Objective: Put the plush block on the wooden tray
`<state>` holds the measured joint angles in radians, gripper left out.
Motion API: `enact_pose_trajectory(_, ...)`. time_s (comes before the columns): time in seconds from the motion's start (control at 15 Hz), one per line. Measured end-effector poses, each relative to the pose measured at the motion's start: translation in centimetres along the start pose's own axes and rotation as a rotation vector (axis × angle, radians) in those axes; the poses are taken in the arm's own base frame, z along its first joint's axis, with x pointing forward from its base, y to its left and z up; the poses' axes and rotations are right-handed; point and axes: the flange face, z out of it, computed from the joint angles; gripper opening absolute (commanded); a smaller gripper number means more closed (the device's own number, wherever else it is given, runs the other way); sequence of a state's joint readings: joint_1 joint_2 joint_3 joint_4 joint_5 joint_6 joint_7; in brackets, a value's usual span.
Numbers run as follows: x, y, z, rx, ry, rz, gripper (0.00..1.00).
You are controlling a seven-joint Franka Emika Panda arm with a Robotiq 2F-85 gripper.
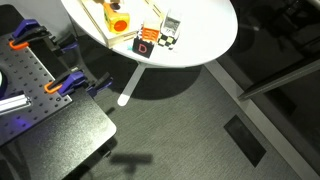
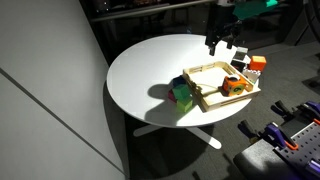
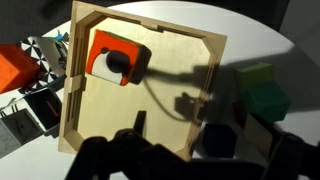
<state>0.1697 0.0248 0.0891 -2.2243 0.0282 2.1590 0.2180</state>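
Note:
The plush block [image 3: 115, 58] is a small orange cube with a pale patch. It lies inside the wooden tray [image 3: 150, 125], in a corner against the rim. Both exterior views show it in the tray [image 1: 118, 22] [image 2: 233, 86]. The tray [image 2: 208, 73] sits on the round white table. My gripper [image 3: 190, 152] shows as dark fingers at the bottom of the wrist view, spread apart with nothing between them. In an exterior view the gripper [image 2: 220, 40] hangs well above the table, clear of the block.
A red-orange cube stands on other blocks just outside the tray. A green cube [image 2: 182, 93] [image 3: 262, 95] sits beside the tray's opposite side, with a dark cube [image 3: 216, 140] next to it. Small items [image 1: 168, 25] lie near the table's edge.

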Motion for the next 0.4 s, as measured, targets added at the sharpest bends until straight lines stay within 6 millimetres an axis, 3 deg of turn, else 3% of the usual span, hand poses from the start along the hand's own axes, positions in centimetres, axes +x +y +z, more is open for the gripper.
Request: enact_pose_trajectory(0.4, -1.6, -0.7, -1.7, 0.006, -0.044, -0.068, 1.00)
